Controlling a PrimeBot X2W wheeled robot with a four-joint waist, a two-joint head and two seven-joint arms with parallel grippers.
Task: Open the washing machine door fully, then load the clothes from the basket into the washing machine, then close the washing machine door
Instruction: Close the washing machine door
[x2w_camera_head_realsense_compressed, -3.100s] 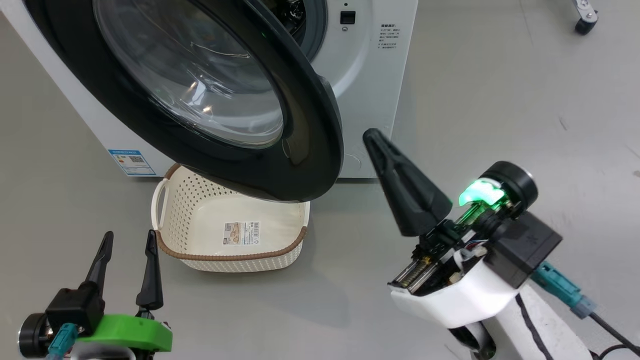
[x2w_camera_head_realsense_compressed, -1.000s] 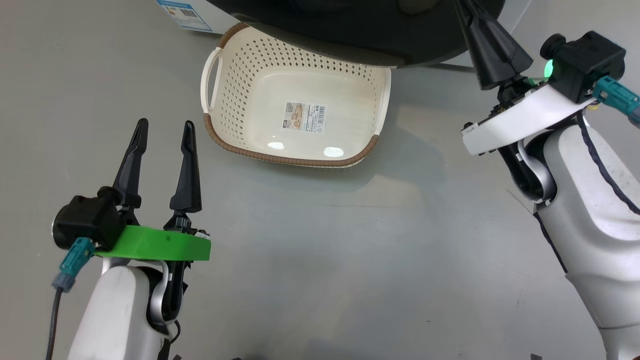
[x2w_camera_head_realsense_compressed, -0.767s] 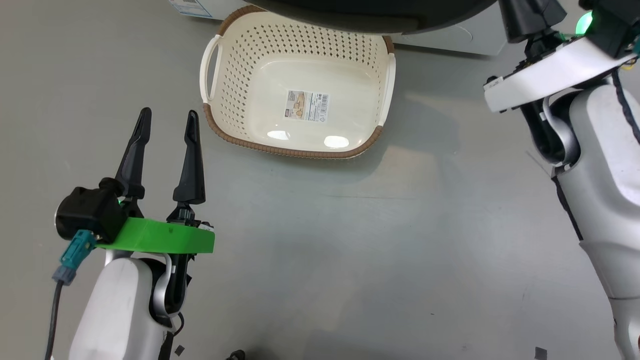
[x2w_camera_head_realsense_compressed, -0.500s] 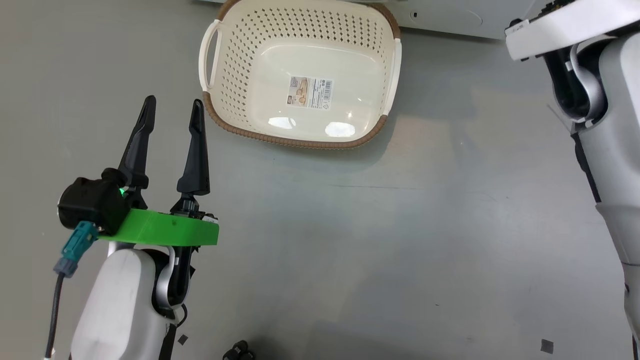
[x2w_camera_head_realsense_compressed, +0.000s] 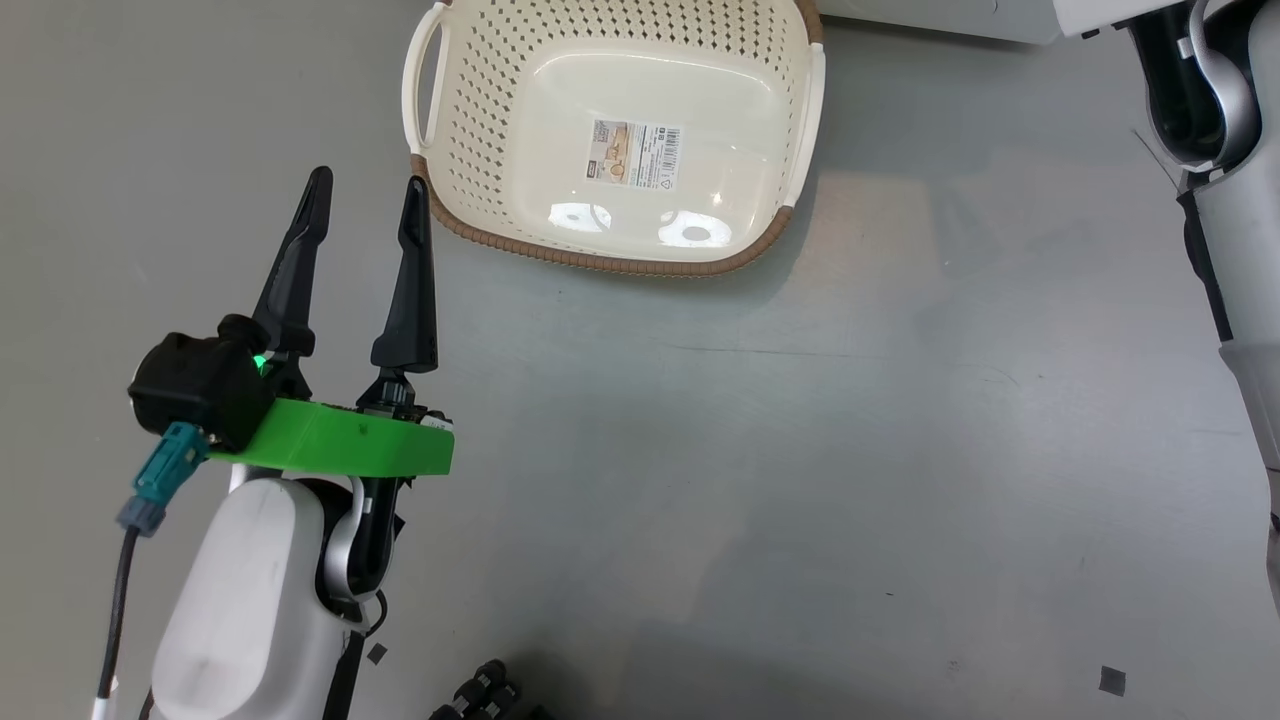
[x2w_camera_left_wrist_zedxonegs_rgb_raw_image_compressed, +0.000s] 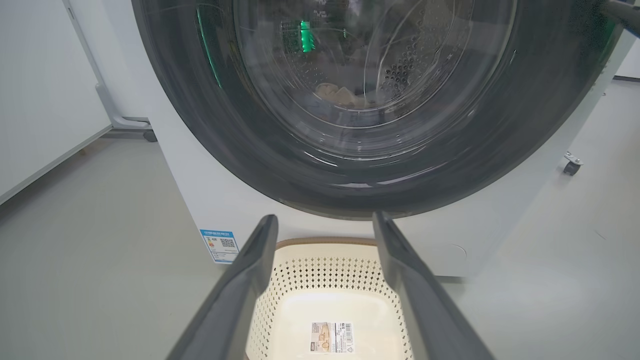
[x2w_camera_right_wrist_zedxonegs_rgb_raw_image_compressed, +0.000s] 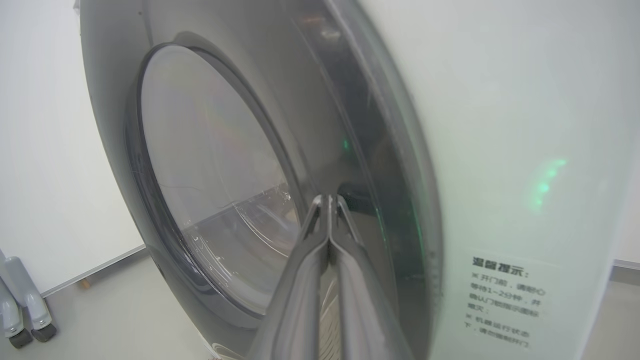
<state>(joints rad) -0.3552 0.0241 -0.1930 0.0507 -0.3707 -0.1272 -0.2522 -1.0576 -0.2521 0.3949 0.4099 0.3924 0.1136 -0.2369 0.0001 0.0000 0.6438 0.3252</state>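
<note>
The basket (x2w_camera_head_realsense_compressed: 480, 130) stands on the grey floor (x2w_camera_head_realsense_compressed: 800, 450) just at the foot of the washing machine (x2w_camera_left_wrist_zedxonegs_rgb_raw_image_compressed: 200, 190), below its round door. It holds no garments, and the barcode sticker (x2w_camera_head_realsense_compressed: 634, 154) shows on its bare bottom. The left gripper (x2w_camera_head_realsense_compressed: 366, 180) is held level, well above the floor, just beside the basket's near left corner, its jaws spread wide with nothing between them. In the left wrist view they point over the basket at the machine's front.

The washing machine door (x2w_camera_left_wrist_zedxonegs_rgb_raw_image_compressed: 525, 125) lies across the drum opening, close to the white front panel; whether it is latched cannot be told. Through its glass bowl a pale, blurred bundle, the clothes (x2w_camera_left_wrist_zedxonegs_rgb_raw_image_compressed: 336, 93), shows inside the steel drum. A blue energy label (x2w_camera_left_wrist_zedxonegs_rgb_raw_image_compressed: 220, 245) sits at the lower left corner of the machine's front.

The right gripper (x2w_camera_right_wrist_zedxonegs_rgb_raw_image_compressed: 328, 199) has its jaws pressed together on nothing, their tips at the door's black rim beside a dark recess. Whether they touch the rim cannot be told. A printed notice (x2w_camera_right_wrist_zedxonegs_rgb_raw_image_compressed: 502, 300) sits on the front panel to the right of them.
</note>
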